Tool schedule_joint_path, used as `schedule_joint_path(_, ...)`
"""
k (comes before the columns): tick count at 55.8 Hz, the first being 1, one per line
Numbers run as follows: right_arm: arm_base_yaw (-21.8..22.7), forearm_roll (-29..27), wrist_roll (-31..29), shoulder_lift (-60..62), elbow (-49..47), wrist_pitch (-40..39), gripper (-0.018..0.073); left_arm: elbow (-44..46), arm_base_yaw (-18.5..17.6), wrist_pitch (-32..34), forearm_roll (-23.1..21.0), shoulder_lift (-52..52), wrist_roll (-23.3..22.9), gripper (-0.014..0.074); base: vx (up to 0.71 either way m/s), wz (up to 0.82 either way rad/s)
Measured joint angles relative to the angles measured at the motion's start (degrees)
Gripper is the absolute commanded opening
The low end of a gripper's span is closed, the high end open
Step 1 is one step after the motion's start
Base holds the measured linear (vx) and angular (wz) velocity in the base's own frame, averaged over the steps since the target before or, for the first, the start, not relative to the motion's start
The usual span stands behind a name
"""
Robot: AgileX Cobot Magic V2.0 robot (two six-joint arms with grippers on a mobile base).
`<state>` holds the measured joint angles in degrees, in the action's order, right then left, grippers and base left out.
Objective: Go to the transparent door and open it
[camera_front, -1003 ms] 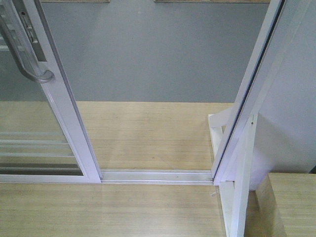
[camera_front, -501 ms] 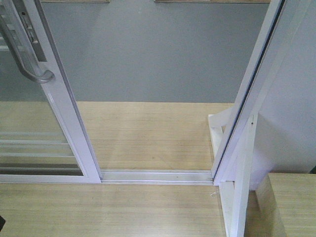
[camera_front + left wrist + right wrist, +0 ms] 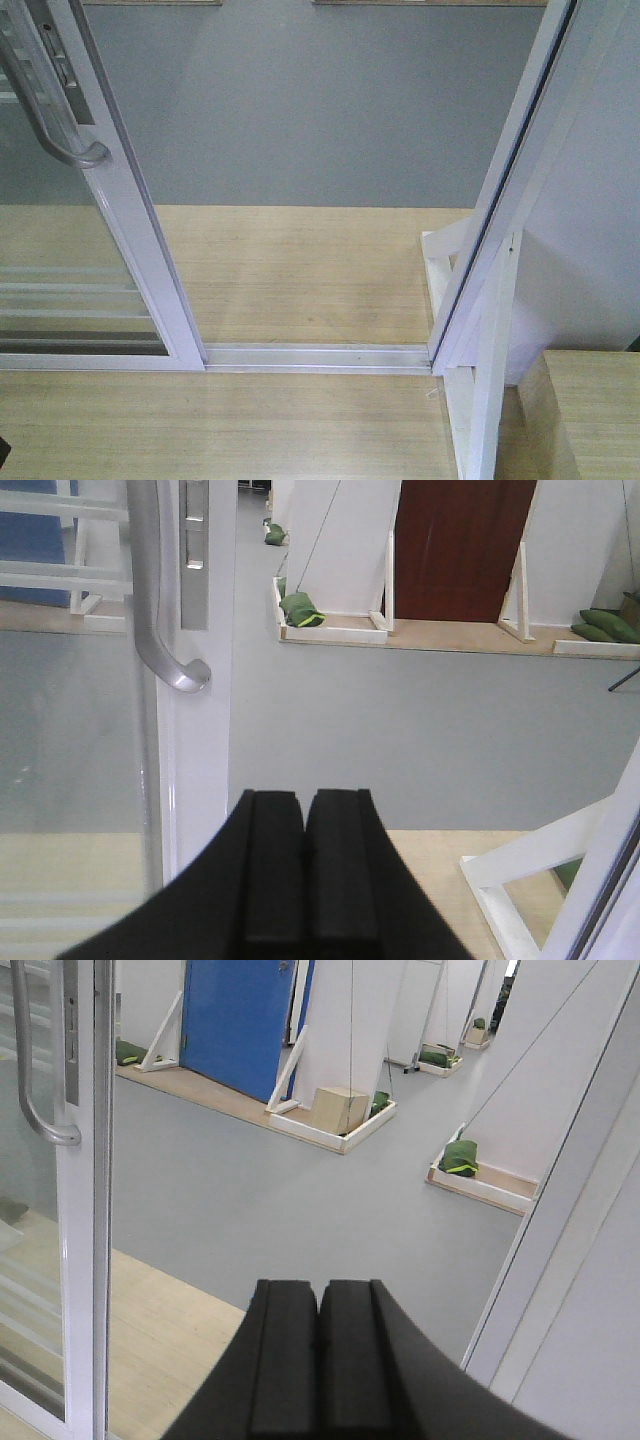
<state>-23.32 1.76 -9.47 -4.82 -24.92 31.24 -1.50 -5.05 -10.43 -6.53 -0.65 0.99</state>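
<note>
Part of a black gripper has come into view at the lower left since the earliest frame. The door [image 3: 120,215] stands slid to the left, its handle [image 3: 55,115] at the upper left, with the doorway open beside it. Left gripper [image 3: 303,815] and right gripper [image 3: 320,1305] are both clenched on nothing.

The left gripper [image 3: 304,830] is seen closed at six o'clock, the transparent door [image 3: 195,730] and its handle [image 3: 160,610] at ten o'clock.

The doorway is viewed steeply downward from the front camera. Level forward views are given by both wrist cameras, over each claw. The handle [image 3: 60,120] and grey floor [image 3: 320,110] are shared by all three.
</note>
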Motion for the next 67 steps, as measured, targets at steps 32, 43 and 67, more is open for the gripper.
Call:
schedule_joint_path(32, 0.0, -2.27, 1.25, 3.74, 11.89, -11.4, -0.0001, 0.0, 0.0, 0.0, 0.0, 0.0, 0.01, -0.0003, 0.0, 0.0)
schedule_joint_path(43, 0.0, -4.81, 6.33, 5.5, 26.04, -21.71, -0.0001, 0.0, 0.0, 0.05, 0.0, 0.0, 0.01, -0.0003, 0.0, 0.0)
schedule_joint_path(67, 6.25, -4.93, 7.76, 5.5, 26.67, -22.89, -0.0001, 0.0, 0.0, 0.09, 0.0, 0.0, 0.01, -0.0003, 0.0, 0.0)
